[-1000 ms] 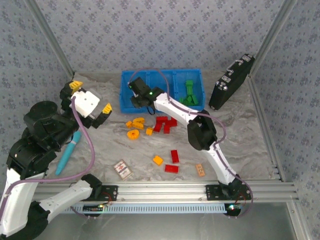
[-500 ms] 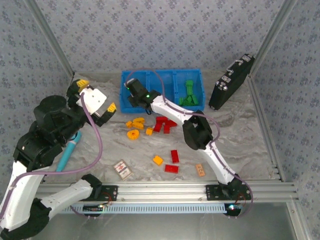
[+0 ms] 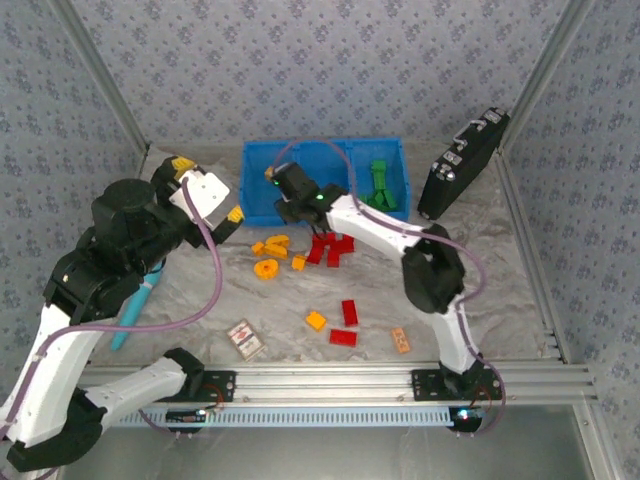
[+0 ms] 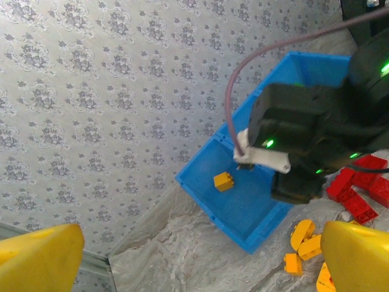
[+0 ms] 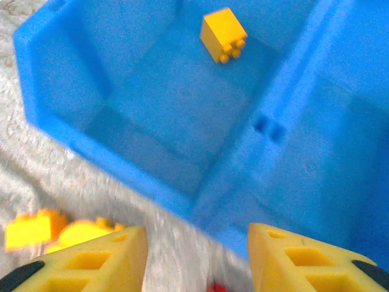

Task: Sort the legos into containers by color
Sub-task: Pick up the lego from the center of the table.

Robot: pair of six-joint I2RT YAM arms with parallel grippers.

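Fig.: work area from above, w/ both wrist views.

- **Table** [image 3: 500,260]: marbled top, carries everything below.
- **Bin** [image 3: 395,145]: blue, three compts., at the far edge, centre.
- **Black case** [image 3: 462,165]: leans at the far R corner, close beside the bin.
- **R gripper** [image 5: 194,258]: your R arm reaches over the bin's L compt., near the divider. Fingers part open, nothing between them.
- **L gripper** [image 3: 208,188]: held up in the air just L of the bin. Yellow fingers spread, holding nothing.
- **Teal tool** [image 3: 135,310]: lies on the table under your L arm.
- **Green bricks** [image 3: 378,185]: piled in the R compt.
- **Red bricks** [image 3: 330,248]: cluster on the table just in front of the bin; two more sit nearer you.
- **Orange bricks** [image 3: 272,244]: cluster beside the red ones, L side, w/ the orange ring [image 3: 266,268] just in front.
- **Card** [image 3: 245,338]: flat, near the front rail.
- **Yellow brick** [image 5: 223,33]: lies alone on the floor of the L compt., toward its far wall.
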